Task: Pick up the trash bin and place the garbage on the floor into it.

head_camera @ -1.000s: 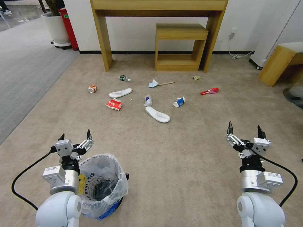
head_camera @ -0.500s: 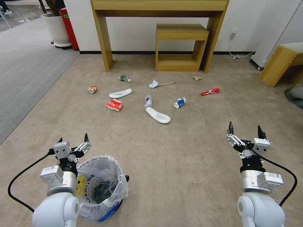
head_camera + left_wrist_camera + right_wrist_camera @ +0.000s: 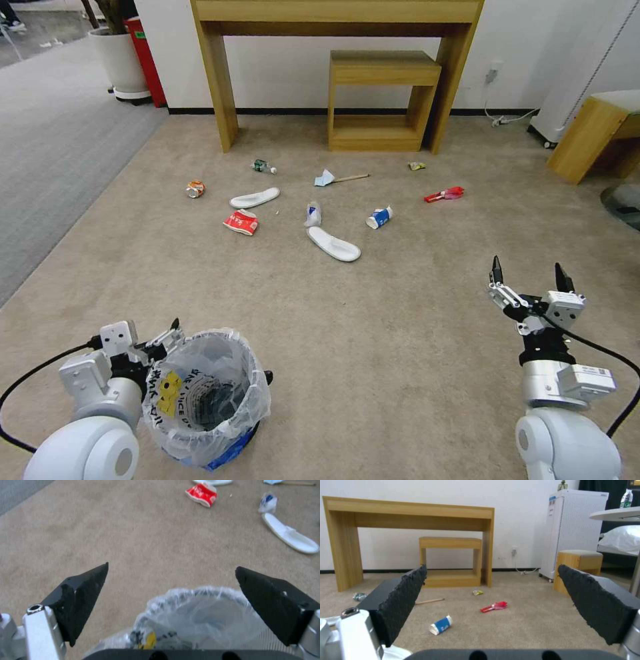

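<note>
The trash bin (image 3: 207, 393), black with a crinkled clear liner, stands on the beige floor (image 3: 373, 333) at the near left. My left gripper (image 3: 150, 333) is open, low beside the bin's left rim; the left wrist view shows the liner (image 3: 200, 615) just below the open left gripper (image 3: 172, 566). My right gripper (image 3: 527, 267) hangs open over bare carpet at the right. Garbage lies ahead: two white slippers (image 3: 254, 197) (image 3: 333, 243), an orange can (image 3: 195, 189), a red packet (image 3: 241, 221), a bottle (image 3: 262, 165), a blue-white cup (image 3: 379, 217), a blue mask (image 3: 324, 177) with a stick (image 3: 351, 177), and another red packet (image 3: 443, 194).
A wooden console table (image 3: 220, 80) and a low wooden shelf (image 3: 381, 100) stand against the far wall. A wooden stool (image 3: 590, 133) and a white appliance (image 3: 573, 530) are at the right. Grey ribbed carpet (image 3: 47, 153) and a white planter (image 3: 120, 63) lie to the left.
My left arm has pulled back and dropped lower, its gripper now close against the bin's left rim. The right gripper has shifted slightly up and to the right. The litter has not moved.
</note>
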Tool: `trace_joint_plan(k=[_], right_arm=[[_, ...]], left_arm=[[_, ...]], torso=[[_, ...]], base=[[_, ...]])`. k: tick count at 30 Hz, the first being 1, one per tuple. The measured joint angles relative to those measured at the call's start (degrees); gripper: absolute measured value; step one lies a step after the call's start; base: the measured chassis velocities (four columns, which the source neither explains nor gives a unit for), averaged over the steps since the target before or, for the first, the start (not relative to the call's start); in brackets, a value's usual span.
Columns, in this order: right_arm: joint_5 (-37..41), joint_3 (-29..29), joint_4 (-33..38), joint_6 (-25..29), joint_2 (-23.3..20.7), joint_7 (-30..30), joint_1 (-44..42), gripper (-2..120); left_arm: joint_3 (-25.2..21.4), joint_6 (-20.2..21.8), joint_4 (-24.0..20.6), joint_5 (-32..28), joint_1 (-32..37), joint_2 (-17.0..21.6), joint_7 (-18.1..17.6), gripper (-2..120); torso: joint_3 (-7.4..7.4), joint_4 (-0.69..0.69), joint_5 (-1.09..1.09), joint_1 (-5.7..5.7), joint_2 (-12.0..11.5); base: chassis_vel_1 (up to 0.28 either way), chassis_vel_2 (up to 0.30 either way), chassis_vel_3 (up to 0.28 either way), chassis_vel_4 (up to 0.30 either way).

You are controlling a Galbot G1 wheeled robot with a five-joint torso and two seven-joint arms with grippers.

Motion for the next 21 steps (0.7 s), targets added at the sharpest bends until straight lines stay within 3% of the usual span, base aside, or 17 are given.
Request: trace_joint_plan(k=[4,7,21], right_arm=[[0.55,0.05,0.02,-0.15,-0.67,0.1,0.02,100],[0.9,0.14,-0.12,-0.16,-1.17,0.17,0.01,100],[1.01,-0.16,-0.75,-0.02,-1.5,0.2,0.02,100]], left_arm=[[0.05,0.08,-0.19,-4.64,2.63,2.78,-3.43,100],[0.22,-0.01,0.26,-11.42,5.21,6.33,-7.26,100],[1.48,-0.37,3.28,-20.21,8.32,13.12,-13.24,100]], torso=[[0.0,0.0,0.0,0.0,0.0],[0.0,0.0,0.0,0.0,0.0],[0.0,0.0,0.01,0.0,0.0]], base=[[0.0,0.0,0.0,0.0],[0.0,0.0,0.0,0.0],[0.0,0.0,0.0,0.0]])
